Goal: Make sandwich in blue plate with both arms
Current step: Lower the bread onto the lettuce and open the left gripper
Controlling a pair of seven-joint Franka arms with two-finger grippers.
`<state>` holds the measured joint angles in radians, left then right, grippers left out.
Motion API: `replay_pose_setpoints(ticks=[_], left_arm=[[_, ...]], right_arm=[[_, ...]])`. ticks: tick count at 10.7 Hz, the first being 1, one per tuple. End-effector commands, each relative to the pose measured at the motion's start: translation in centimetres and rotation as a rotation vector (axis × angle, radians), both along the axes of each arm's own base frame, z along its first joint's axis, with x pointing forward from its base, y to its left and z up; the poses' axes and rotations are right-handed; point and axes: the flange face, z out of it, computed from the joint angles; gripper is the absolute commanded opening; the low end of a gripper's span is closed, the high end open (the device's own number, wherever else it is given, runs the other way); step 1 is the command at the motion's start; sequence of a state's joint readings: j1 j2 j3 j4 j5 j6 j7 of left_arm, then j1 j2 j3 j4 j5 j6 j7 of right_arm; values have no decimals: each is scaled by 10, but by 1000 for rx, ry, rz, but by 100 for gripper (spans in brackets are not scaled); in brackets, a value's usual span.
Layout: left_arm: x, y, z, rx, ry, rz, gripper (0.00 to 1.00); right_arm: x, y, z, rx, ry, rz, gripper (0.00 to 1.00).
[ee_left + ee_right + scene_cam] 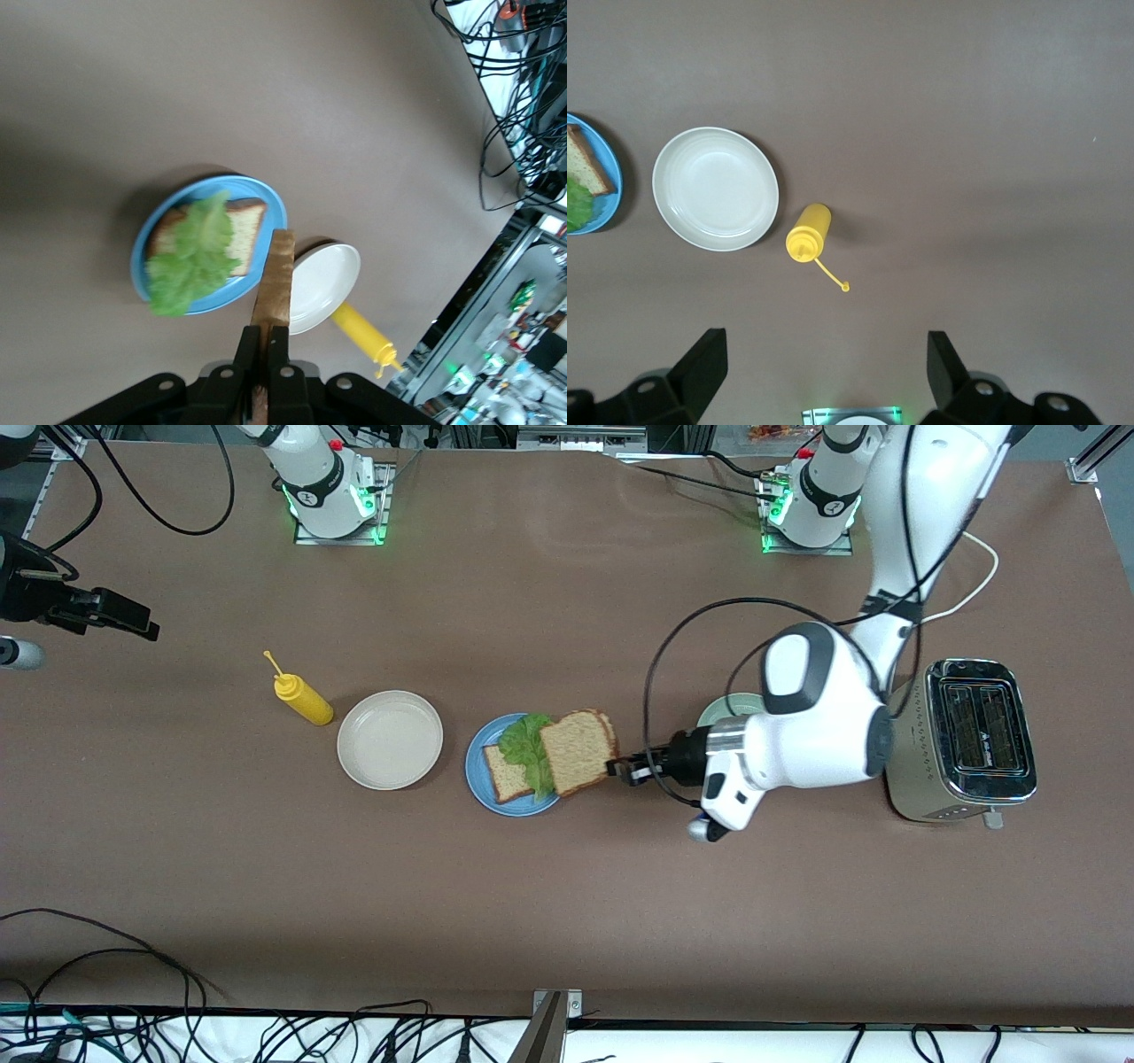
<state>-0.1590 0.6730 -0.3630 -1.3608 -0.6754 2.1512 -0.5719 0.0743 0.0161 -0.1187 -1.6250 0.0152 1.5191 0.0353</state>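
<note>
The sandwich's lower bread slice (503,776) lies on the blue plate (483,790) at the front view's centre under the lettuce leaf (529,751). The left gripper (620,769) pinches the top slice (578,751) by one edge over the plate, long axis running from gripper toward plate. The right gripper (824,372) waits, fingers spread, at the frame's upper left edge.

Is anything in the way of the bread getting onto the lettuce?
No, nothing visible. The left gripper holds the top slice over the blue plate, just to the right of the lettuce lying on the bottom slice.
</note>
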Motion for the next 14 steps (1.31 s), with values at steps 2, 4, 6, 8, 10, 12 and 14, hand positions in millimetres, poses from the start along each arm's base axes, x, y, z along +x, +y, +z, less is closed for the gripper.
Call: replay_pose_setpoints(ticks=[2, 4, 6, 8, 10, 12, 14], left_arm=[[-17, -52, -50, -31, -12, 117, 0], [-24, -67, -81, 9, -52, 84, 0], [-35, -86, -93, 25, -98, 69, 0], [-42, -95, -106, 35, -100, 37, 0], [-50, -100, -127, 61, -114, -14, 0], [-56, -101, -144, 99, -121, -54, 0], [-61, -101, -158, 127, -122, -82, 0]], right_arm=[[7, -9, 36, -19, -81, -28, 100], [5, -12, 41, -18, -90, -36, 100], [14, -18, 29, 8, -89, -53, 100], [12, -17, 30, 11, -78, -53, 100], [14, -17, 29, 10, -86, -53, 100], [19, -18, 24, 7, -92, -53, 100], [34, -19, 11, -11, -122, -52, 100]])
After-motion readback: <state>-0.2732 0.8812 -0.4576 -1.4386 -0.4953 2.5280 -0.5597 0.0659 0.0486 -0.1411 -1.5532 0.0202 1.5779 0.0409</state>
